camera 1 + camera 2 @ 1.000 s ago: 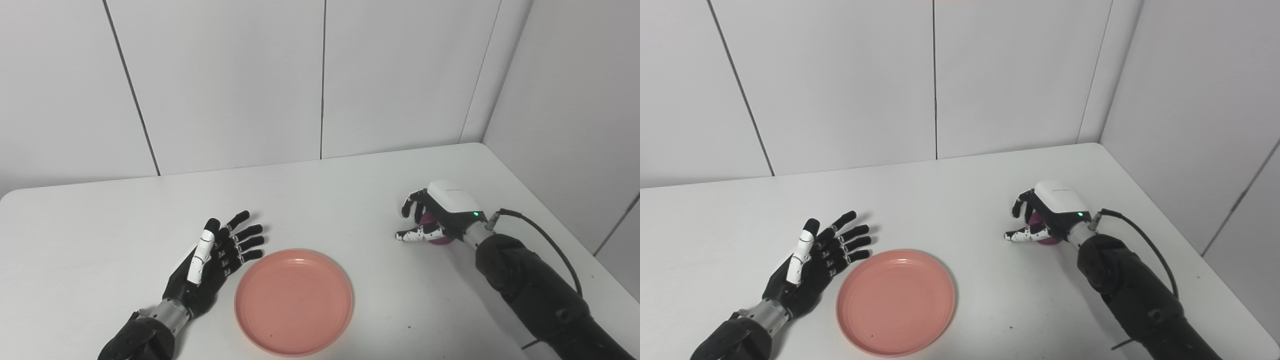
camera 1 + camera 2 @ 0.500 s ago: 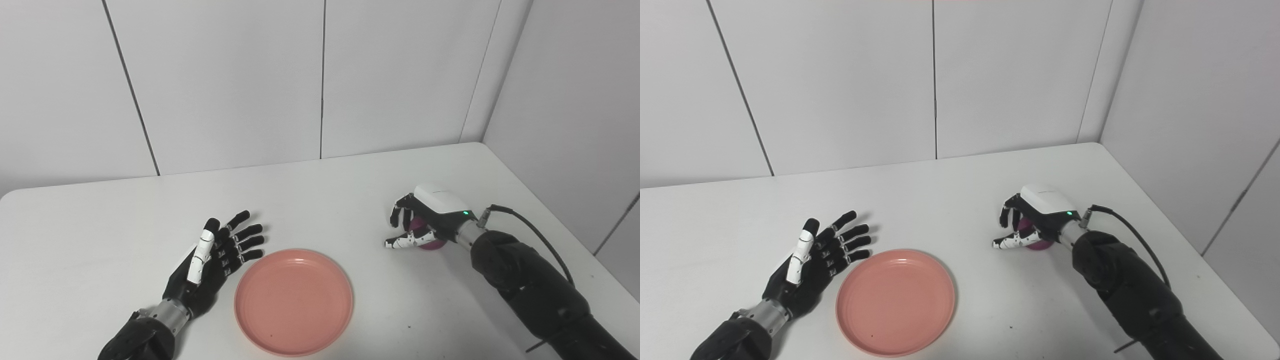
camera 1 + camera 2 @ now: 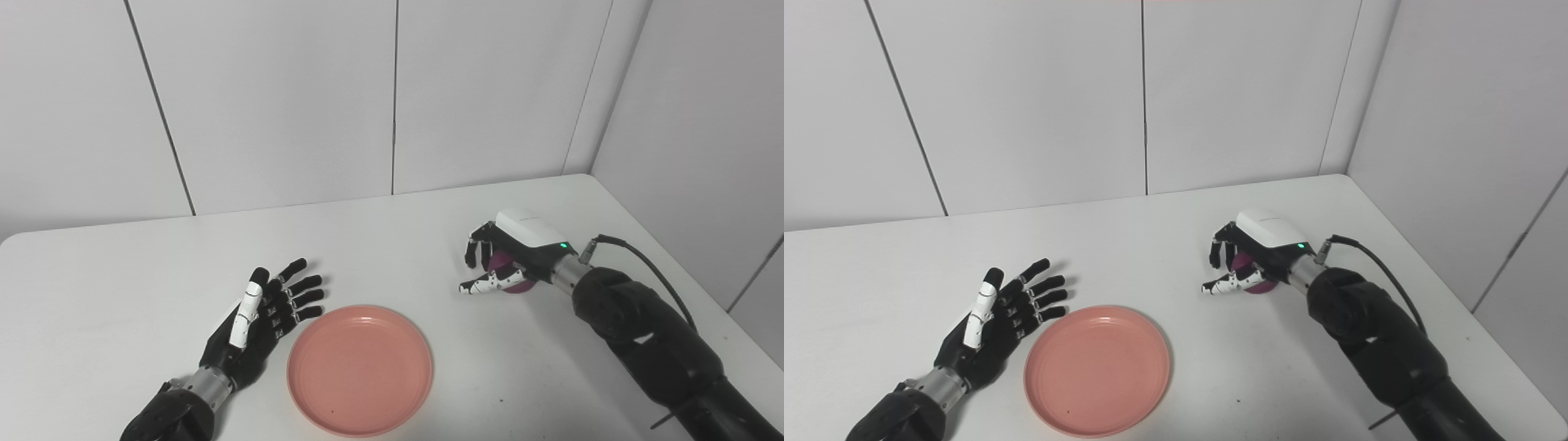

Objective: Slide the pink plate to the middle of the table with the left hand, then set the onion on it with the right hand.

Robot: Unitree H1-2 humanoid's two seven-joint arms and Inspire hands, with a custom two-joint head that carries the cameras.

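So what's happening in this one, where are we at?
The right hand is shut on the purple-red onion, held off to the right of the pink plate and not yet over it. The plate sits empty near the front middle of the white table. The left hand is open, fingers spread, just beside the plate's left rim and holding nothing. So the plate looks placed, and setting the onion on it is the step left.

Black arms, black-and-white fingers (image 3: pixel 490 285), white hand-back cover
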